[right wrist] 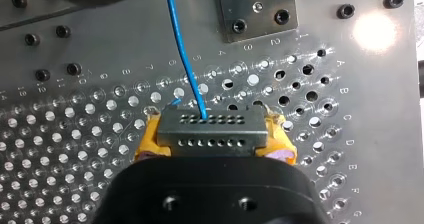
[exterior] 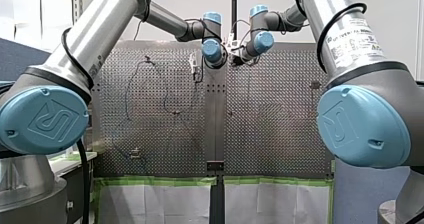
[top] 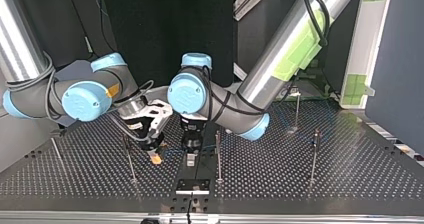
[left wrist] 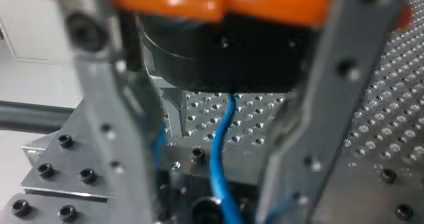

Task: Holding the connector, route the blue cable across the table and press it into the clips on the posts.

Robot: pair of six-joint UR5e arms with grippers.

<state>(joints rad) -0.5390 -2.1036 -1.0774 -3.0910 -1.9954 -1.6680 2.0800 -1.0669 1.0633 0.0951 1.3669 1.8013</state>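
Right tool: our right tool (right wrist: 215, 146) is clenched on the connector (right wrist: 210, 124), with a yellow pad on each end of it.
Connector: it's a grey block with two rows of small holes, held level just above the worktop (top: 350, 174).
Blue cable: the blue cable (right wrist: 184, 59) comes out of the connector's upper row and runs straight ahead over the perforated plate. In the left wrist view it passes between the metal fingers (left wrist: 115, 134).
Left tool: our left tool (left wrist: 210, 184) is released, fingers spread wide. The cable sits in the gap between them and looks clear of both.
Position: in the top view both tools are close together at mid-worktop, just beside the nearest post (top: 218, 156). The other posts (top: 313, 154) are well apart, on both sides of the tools.
Clips: they're too small for us to make out from here.
Step in hand: by our reading this is the start of the run, with the connector gripped, the cable lined up and nothing yet pressed home.
Doing it well: we'd hold the connector level and firmly pinched and lead the cable with only light tension. The left fingers should close softly, as a guide rather than a clamp. At each clip, bring the cable in square from above before pressing.
Risk: a hard sideways pull could bend the thin wire where it leaves the connector, or snag it on a post.
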